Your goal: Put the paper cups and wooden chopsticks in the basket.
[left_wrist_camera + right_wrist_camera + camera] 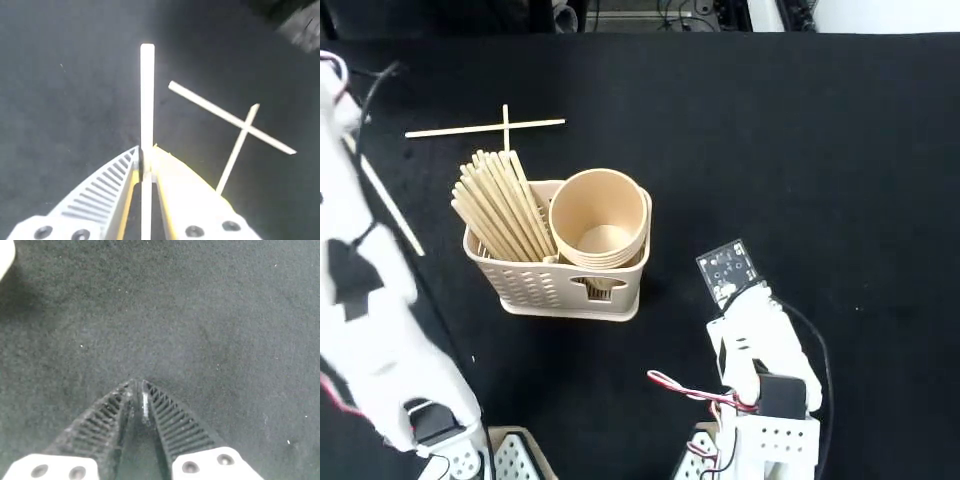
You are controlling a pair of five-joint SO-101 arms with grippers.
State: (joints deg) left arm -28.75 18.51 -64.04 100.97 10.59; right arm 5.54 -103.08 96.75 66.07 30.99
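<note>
One wooden chopstick (147, 100) is pinched lengthwise in the left claw (145, 161), held left of the basket (555, 295); two crossed chopsticks (485, 128) are seen just beyond the basket; the right claw (137, 390), pressed together and empty, is held to the basket's right.

I see black table cover (225, 315) as matt, fuzzy cloth; chopstick (147, 100) pale bare wood; basket (560, 290) smooth beige plastic; cups (600, 235) matt paper.
</note>
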